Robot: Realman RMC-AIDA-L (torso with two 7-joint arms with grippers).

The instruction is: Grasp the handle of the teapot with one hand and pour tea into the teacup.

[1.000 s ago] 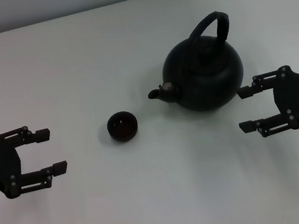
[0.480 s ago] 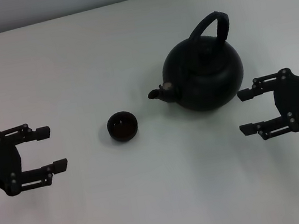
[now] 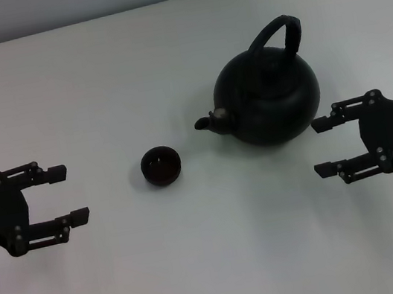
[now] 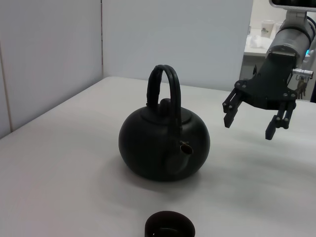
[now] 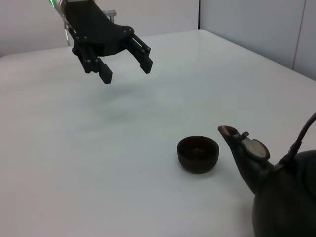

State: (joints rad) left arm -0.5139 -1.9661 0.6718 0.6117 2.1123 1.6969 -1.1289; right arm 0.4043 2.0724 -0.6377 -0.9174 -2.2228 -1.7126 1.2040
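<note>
A plain white desk point(image 3: 201, 267) carries two things. The teapot point(image 3: 268, 101), round, squat and matte black, stands upright on it with its arched handle point(image 3: 279, 33) raised over the lid and its short spout pointing toward the teacup point(image 3: 161, 165). The teacup, small and black with a brownish inside, sits upright on the desk near the teapot's spout end, apart from it, with bare desk between them.

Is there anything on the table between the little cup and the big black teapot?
Nothing. In the head view only bare white table separates the teacup from the teapot, whose spout points toward the cup.
</note>
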